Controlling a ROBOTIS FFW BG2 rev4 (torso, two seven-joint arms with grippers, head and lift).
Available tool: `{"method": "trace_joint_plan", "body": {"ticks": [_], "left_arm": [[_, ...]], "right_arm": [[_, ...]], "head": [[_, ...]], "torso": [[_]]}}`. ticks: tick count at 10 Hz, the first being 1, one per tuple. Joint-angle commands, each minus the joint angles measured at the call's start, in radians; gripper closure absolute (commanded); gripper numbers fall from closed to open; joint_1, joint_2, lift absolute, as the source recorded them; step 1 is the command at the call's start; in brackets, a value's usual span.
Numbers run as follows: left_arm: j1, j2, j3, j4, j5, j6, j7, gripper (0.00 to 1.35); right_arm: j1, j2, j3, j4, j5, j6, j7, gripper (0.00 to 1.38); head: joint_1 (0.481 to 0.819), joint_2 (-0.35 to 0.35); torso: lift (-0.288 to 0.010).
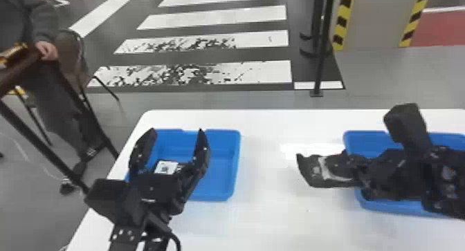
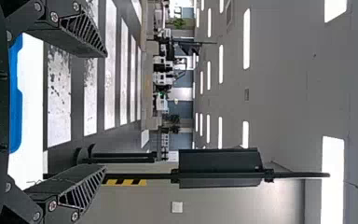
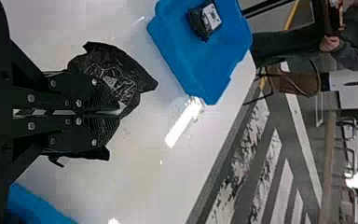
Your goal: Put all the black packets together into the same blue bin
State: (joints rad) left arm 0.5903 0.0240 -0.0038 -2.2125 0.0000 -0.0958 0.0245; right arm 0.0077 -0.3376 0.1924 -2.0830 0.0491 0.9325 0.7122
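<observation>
In the head view my left gripper (image 1: 176,143) stands open above the left blue bin (image 1: 221,164), where a black packet with a white label (image 1: 166,167) lies. The left wrist view shows that gripper (image 2: 105,112) with nothing between its spread fingers. My right gripper (image 1: 332,167) is at the inner edge of the right blue bin (image 1: 384,207), partly over it. The right wrist view has this gripper (image 3: 121,112) shut on a crumpled black packet (image 3: 135,79) held above the white table. The labelled packet (image 3: 205,21) is in the far bin (image 3: 191,51) there.
Both bins stand on the white table (image 1: 270,212), with a stretch of tabletop between them. A person (image 1: 45,49) stands on the floor beyond the table's left side, near a dark frame. A thin black post (image 1: 320,60) rises behind the table.
</observation>
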Motion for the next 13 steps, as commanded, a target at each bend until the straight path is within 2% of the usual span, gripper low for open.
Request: {"method": "trace_joint_plan", "body": {"ticks": [1,2,4,6,7,8,9,11,13], "left_arm": [[0.004,-0.001,0.004,0.0,0.0,-0.007,0.0,0.19],[0.004,-0.001,0.006,0.0,0.002,-0.01,0.0,0.19],[0.011,-0.004,0.016,0.002,0.01,-0.029,0.0,0.19],[0.008,-0.006,0.018,0.005,0.01,-0.042,0.0,0.19],[0.008,-0.006,0.018,0.007,0.01,-0.051,0.0,0.19],[0.008,-0.006,0.018,0.007,0.012,-0.051,0.0,0.19],[0.006,-0.006,0.018,0.007,0.016,-0.051,0.0,0.19],[0.008,-0.012,0.036,0.015,0.018,-0.047,-0.005,0.19],[0.006,-0.013,0.048,0.017,0.018,-0.034,-0.011,0.19]], "right_arm": [[0.032,0.008,-0.123,-0.066,0.055,0.007,-0.002,1.1],[0.061,0.011,-0.2,-0.103,0.095,0.032,-0.002,1.1],[0.103,0.014,-0.324,-0.122,0.16,0.044,-0.004,1.1],[0.11,0.022,-0.366,-0.076,0.164,0.015,-0.016,1.05],[0.117,0.034,-0.378,-0.071,0.16,0.0,-0.03,0.82],[0.14,0.042,-0.386,-0.078,0.13,-0.02,-0.042,0.32],[0.201,0.051,-0.392,-0.105,0.049,-0.076,-0.082,0.04],[0.395,0.114,-0.43,-0.211,-0.107,-0.292,-0.211,0.15],[0.505,0.144,-0.418,-0.22,-0.199,-0.555,-0.254,0.17]], "head": [[0.695,0.141],[0.695,0.121],[0.695,0.013],[0.695,-0.075],[0.695,-0.095],[0.695,-0.105],[0.695,-0.106],[0.695,-0.08],[0.695,-0.039]], "torso": [[-0.11],[-0.11],[-0.11],[-0.11],[-0.11],[-0.11],[-0.11],[-0.11],[-0.11]]}}
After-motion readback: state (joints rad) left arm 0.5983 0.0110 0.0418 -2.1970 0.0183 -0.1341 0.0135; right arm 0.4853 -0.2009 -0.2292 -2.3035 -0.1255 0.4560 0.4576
